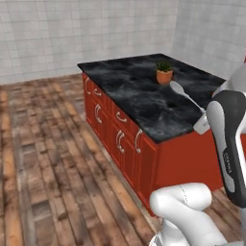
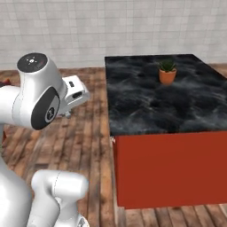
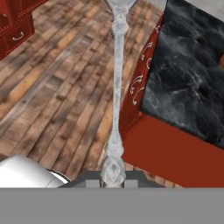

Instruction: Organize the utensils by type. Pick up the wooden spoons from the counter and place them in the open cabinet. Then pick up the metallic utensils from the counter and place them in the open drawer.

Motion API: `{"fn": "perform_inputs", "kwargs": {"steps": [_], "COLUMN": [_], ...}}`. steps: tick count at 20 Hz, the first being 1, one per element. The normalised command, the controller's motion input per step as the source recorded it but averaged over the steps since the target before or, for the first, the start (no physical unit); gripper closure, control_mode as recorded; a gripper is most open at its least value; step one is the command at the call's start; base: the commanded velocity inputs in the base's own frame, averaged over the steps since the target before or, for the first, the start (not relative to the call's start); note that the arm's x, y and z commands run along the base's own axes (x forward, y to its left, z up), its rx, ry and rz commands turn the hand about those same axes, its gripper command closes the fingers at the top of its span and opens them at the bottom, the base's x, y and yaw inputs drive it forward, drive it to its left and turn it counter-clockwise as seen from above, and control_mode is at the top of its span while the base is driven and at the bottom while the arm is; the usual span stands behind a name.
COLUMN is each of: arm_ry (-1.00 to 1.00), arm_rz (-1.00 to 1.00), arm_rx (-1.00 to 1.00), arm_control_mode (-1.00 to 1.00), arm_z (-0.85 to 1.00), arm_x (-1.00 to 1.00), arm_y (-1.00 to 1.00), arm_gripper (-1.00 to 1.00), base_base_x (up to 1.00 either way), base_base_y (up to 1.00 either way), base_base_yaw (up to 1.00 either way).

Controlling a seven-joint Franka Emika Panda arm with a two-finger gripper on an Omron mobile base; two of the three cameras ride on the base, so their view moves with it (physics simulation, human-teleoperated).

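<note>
Spoon (image 3: 116, 92): silver-grey metal, dull sheen, embossed handle. Counter (image 1: 144, 96): black marble, white veins, polished. Cabinet fronts (image 2: 168, 170): smooth red. Floor (image 1: 43, 158): worn wood planks.

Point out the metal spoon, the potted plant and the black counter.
metal spoon (image 3: 116, 87), hand view, mid handle.
potted plant (image 2: 167, 75), right base view, orange pot.
counter (image 1: 139, 98), left base view, bare marble top.

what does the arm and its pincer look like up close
The arm is glossy white with rounded, bulbous links and dark grey joint panels; one dark round cap carries small white marks. A long dark strip runs down the link in the left base view. The pincer shows small dark fingertips.
</note>
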Motion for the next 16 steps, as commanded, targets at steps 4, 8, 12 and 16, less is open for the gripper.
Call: {"fn": "perform_inputs", "kwargs": {"steps": [4,8,12,16], "arm_ry": [0.00,0.00,0.00,0.00], "arm_rz": [0.00,0.00,0.00,0.00], "arm_rx": [0.00,0.00,0.00,0.00], "arm_control_mode": [1.00,1.00,1.00,1.00], "arm_z": [0.00,0.00,0.00,0.00], "arm_x": [0.00,0.00,0.00,0.00], "arm_y": [0.00,0.00,0.00,0.00], "arm_gripper": [1.00,1.00,1.00,1.00], "base_base_x": [0.00,0.03,0.14,0.27], "base_base_y": [0.80,0.58,0.45,0.45], "base_base_yaw": [0.21,0.17,0.07,0.07]}}
